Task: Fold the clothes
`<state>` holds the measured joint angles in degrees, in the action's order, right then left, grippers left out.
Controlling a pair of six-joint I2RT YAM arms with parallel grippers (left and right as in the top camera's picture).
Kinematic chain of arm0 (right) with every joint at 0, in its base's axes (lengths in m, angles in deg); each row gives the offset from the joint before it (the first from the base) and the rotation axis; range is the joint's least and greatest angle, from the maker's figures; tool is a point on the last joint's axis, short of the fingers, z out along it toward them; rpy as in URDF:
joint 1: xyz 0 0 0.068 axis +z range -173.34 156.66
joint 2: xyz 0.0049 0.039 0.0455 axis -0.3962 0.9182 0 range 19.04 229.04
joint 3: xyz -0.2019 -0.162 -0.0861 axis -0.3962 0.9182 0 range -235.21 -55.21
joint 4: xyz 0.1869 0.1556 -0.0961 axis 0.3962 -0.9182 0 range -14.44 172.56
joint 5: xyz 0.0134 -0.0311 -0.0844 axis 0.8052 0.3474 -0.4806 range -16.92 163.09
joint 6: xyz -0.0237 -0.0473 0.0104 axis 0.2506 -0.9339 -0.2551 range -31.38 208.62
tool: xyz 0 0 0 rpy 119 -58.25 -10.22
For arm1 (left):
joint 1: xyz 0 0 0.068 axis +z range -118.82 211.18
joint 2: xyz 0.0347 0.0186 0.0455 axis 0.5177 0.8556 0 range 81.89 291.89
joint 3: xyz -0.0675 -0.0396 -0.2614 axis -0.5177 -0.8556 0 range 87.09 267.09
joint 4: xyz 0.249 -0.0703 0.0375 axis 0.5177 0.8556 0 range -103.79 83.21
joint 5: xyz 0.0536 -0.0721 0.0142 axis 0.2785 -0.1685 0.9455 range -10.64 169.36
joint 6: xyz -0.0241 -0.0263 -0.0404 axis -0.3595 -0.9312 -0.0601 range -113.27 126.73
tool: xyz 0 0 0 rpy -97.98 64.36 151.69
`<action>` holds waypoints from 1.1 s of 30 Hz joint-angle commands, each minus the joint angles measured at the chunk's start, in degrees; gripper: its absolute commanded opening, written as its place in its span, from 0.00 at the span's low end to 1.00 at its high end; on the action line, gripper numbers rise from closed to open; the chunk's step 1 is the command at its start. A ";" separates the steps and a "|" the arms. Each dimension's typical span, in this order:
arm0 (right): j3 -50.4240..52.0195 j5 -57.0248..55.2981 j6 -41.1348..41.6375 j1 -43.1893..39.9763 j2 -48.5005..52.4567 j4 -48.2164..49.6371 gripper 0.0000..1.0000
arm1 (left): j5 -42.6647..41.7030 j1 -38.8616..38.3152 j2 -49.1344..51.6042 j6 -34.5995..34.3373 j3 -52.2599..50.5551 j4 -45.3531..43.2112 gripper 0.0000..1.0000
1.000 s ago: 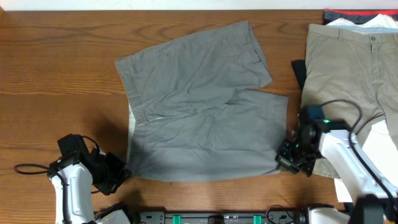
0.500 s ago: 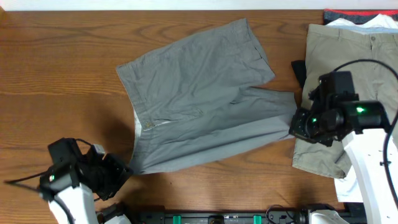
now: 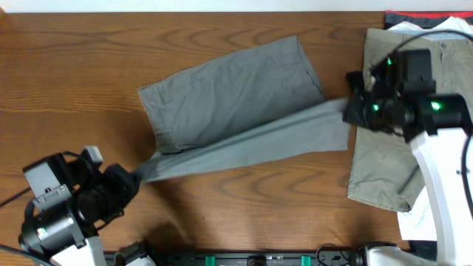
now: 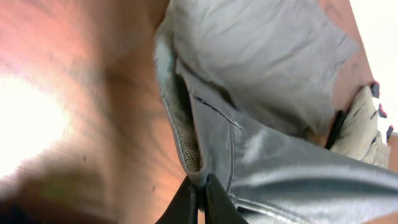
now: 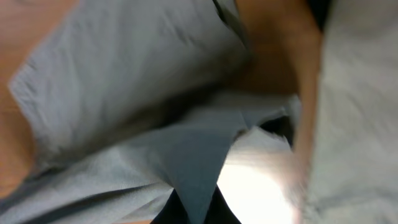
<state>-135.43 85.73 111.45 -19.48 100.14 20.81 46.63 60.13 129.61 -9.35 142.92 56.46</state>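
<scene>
The grey shorts point(image 3: 229, 96) lie mid-table. Their near half is lifted and stretched in a band point(image 3: 251, 140) between both grippers, above the far half. My left gripper point(image 3: 135, 176) is shut on the waistband corner at the front left; in the left wrist view point(image 4: 200, 190) its fingers pinch the fabric beside the mesh pocket lining point(image 4: 186, 140). My right gripper point(image 3: 353, 111) is shut on the leg hem at the right; in the right wrist view point(image 5: 198, 208) the cloth point(image 5: 124, 81) runs between its fingers. Khaki trousers point(image 3: 414, 89) lie at the right.
White point(image 3: 432, 26) and red-black point(image 3: 414, 15) garments lie at the back right under the khaki trousers. A dark item point(image 3: 355, 83) shows at the trousers' left edge. Bare wooden table point(image 3: 66, 81) spreads to the left and front.
Both grippers have lifted the shorts' near edge and carried it up and back. The right gripper moved toward the far side; the left arm rose at the front left. The near half now hangs taut.
</scene>
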 commanded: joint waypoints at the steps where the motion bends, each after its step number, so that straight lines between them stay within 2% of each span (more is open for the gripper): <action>1: -4.44 -4.42 -1.51 -0.79 5.18 4.59 0.01 | 5.29 0.48 3.02 -0.52 1.68 -3.19 0.06; 6: -11.26 -2.08 -2.86 -0.79 12.98 13.05 0.01 | 3.74 0.46 7.89 -3.15 1.68 -9.27 0.06; 10: -15.61 0.92 -2.69 -0.79 18.34 20.87 0.01 | 1.07 -0.39 11.47 -5.88 1.70 -17.86 0.06; 20: -16.63 1.31 3.96 -0.72 26.51 36.98 0.01 | 0.92 -10.54 23.87 -8.48 1.75 -41.51 0.06; 28: -16.63 0.66 3.89 -0.17 32.70 48.61 0.01 | 2.49 -13.66 34.27 -10.47 1.75 -53.92 0.06; 33: -16.63 1.55 4.52 0.42 37.38 56.54 0.01 | 9.97 -13.66 37.20 -11.17 1.75 -55.82 0.06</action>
<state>-150.40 91.00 114.86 -18.26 135.46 75.51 48.75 45.68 165.81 -20.06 143.47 0.73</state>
